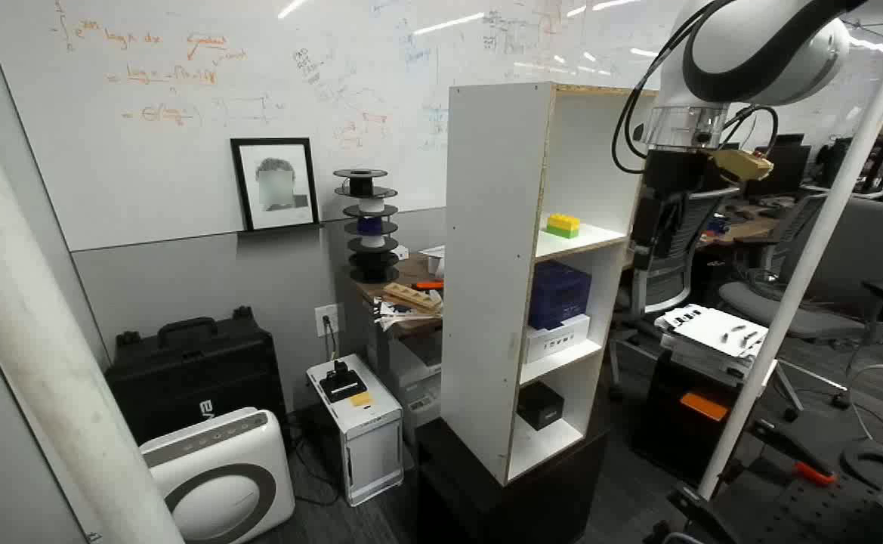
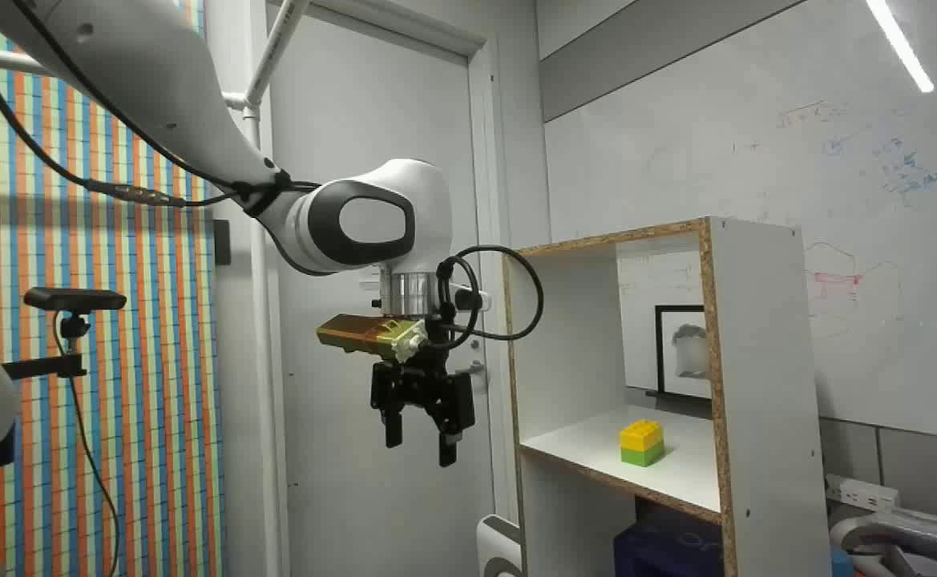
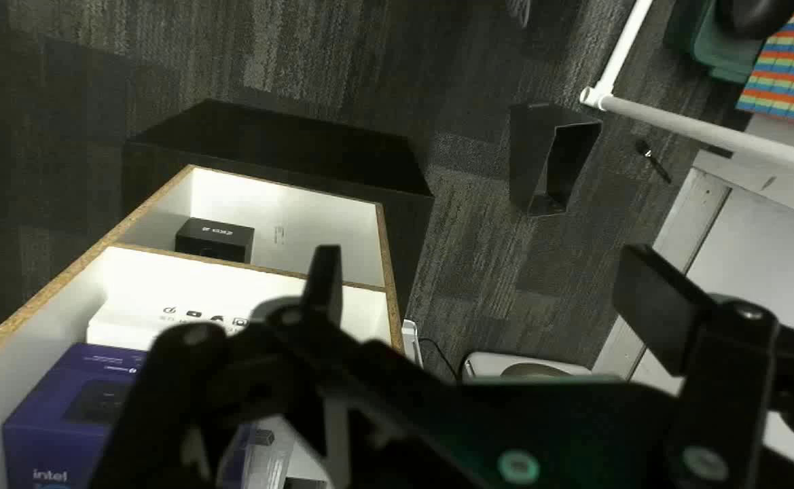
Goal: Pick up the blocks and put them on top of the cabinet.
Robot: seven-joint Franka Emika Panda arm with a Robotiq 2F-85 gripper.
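On the upper shelf (image 2: 584, 442) of the cabinet (image 2: 765, 361), your blocks (image 2: 641, 442) (yellow stacked on green) sit roofed over, which likely rules out grasping from above; your gripper (image 2: 421, 441) hangs outside, pointing down, wide and empty, so it probably needs tilting before reaching in.

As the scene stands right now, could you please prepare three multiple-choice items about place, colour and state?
1. Where on or in the cabinet are the blocks?
A) on its top
B) inside, highest level
C) inside, lowest level

2. Which colours are they?
A) red over blue
B) all black
C) yellow over green

3. How are the fingers?
A) apart, holding nothing
B) shut on a block
C) pressed together

1: B, both exterior views show them inside, below its top.
2: C, yellow sits above green in both exterior views.
3: A, an empty gap separates them in an exterior view.
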